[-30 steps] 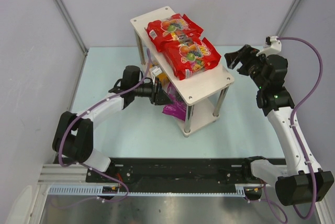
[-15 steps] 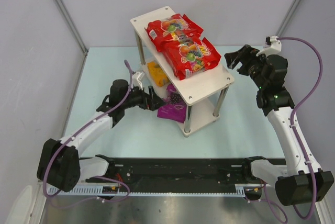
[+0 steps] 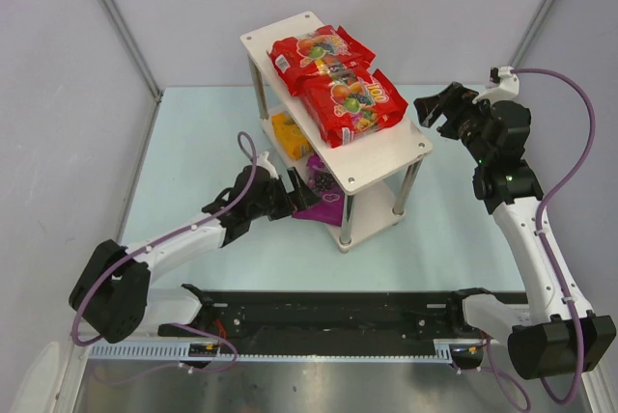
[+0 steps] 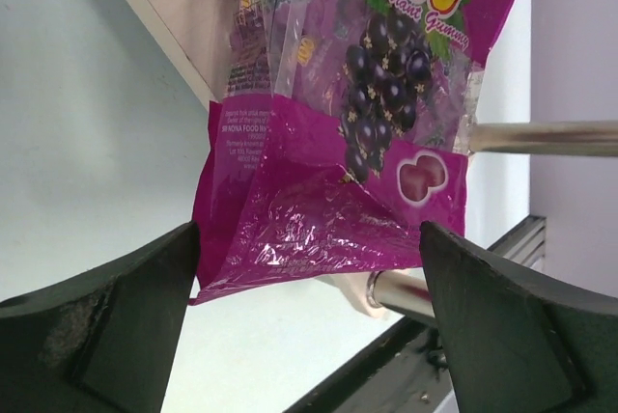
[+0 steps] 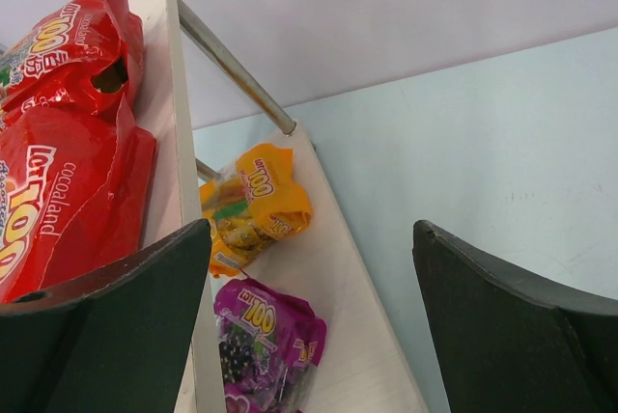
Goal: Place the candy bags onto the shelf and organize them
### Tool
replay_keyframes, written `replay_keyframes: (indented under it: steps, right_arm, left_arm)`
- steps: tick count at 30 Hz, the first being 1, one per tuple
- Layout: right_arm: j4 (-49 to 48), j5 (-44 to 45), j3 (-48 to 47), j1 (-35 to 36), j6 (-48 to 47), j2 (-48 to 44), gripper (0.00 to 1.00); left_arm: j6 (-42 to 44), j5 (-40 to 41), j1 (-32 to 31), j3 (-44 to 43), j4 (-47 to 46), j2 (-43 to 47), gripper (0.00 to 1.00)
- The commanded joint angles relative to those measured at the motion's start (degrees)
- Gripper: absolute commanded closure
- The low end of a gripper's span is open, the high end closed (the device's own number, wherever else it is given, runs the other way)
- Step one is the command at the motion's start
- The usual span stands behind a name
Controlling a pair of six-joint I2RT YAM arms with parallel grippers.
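Observation:
The shelf [image 3: 280, 33] stands mid-table. Two red candy bags [image 3: 319, 51] [image 3: 355, 104] lie on its top board. On the lower board [image 5: 338, 297] lie an orange-yellow bag [image 3: 288, 135] and a purple bag [image 3: 321, 199]. The purple bag's near end hangs over the board's front edge. My left gripper [image 3: 280, 203] is open just in front of that overhanging end, holding nothing. In the left wrist view the purple bag [image 4: 357, 143] fills the space beyond the open left gripper [image 4: 307, 239]. My right gripper [image 3: 439, 104] hovers open to the right of the shelf, empty.
A metal shelf leg [image 4: 541, 136] runs beside the purple bag. A black rail [image 3: 328, 312] crosses the table's near edge between the arm bases. Grey walls with slanted metal posts [image 3: 116, 22] enclose the pale blue table [image 3: 193, 143].
My left gripper opened, let go of the purple bag on the lower board, and drew back out from under the shelf. The right arm has not moved.

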State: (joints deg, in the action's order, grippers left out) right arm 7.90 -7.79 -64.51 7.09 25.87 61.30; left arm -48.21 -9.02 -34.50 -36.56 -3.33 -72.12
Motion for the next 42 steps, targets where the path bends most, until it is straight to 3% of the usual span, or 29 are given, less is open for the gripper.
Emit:
replay_keyframes:
  steps: [1,4,8,11,12,14,15,17,20,25,30,34,42]
  right_arm:
    - [-1.05,0.41,-0.18,-0.24,-0.56,-0.48,0.11]
    - [-1.05,0.41,-0.18,-0.32,-0.47,-0.48,0.11]
    - [-0.87,0.23,-0.26,-0.24,-0.38,-0.39,0.11]
    - [-0.78,0.23,-0.18,-0.24,-0.38,-0.56,0.11]
    - [-0.78,0.32,-0.26,-0.24,-0.38,-0.48,0.11]
    - [-0.69,0.41,-0.18,-0.24,-0.47,-0.57,0.11]
    - [-0.69,0.50,-0.18,-0.24,-0.55,-0.65,0.11]
    - [-0.69,0.50,-0.18,-0.24,-0.64,-0.65,0.11]
    - [-0.61,0.58,-0.18,-0.24,-0.56,-0.74,0.11]
    - [-0.61,0.76,-0.18,-0.32,-0.73,-0.83,0.10]
    - [-0.78,0.67,-0.18,-0.24,-0.73,-1.00,0.11]
    - [-1.13,0.50,-0.26,-0.24,-0.64,-0.92,0.11]
    - [-1.31,0.50,-0.18,-0.32,-0.56,-0.74,0.11]
  left_arm:
    - [-8.91,4.53,-0.92,2.08,-3.25,0.57,0.00]
    - [-11.64,3.92,-0.92,5.52,-7.29,1.19,0.02]
    - [-12.09,2.52,-1.01,6.94,-10.64,0.23,0.13]
    - [-11.74,1.02,-1.01,7.81,-13.36,-1.18,0.34]
    - [-11.47,0.15,-1.01,7.90,-14.67,-1.36,0.51]
    - [-9.90,-0.56,-0.92,7.73,-15.56,-1.97,0.70]
    - [-8.85,-1.43,-0.92,7.21,-15.22,-2.06,0.86]
    - [-5.00,-1.88,-0.74,4.92,-11.72,-2.76,0.99]
    - [1.59,-2.06,-0.57,0.09,-4.26,-4.43,1.00]
    - [13.89,-10.12,-0.39,-4.21,-2.30,-6.01,1.00]
    - [24.02,-13.30,0.22,-8.69,2.98,-7.16,1.00]
    - [33.94,-16.82,0.66,-12.39,11.05,-8.04,1.00]
    - [43.80,-26.03,0.75,-13.45,16.24,-5.76,1.00]
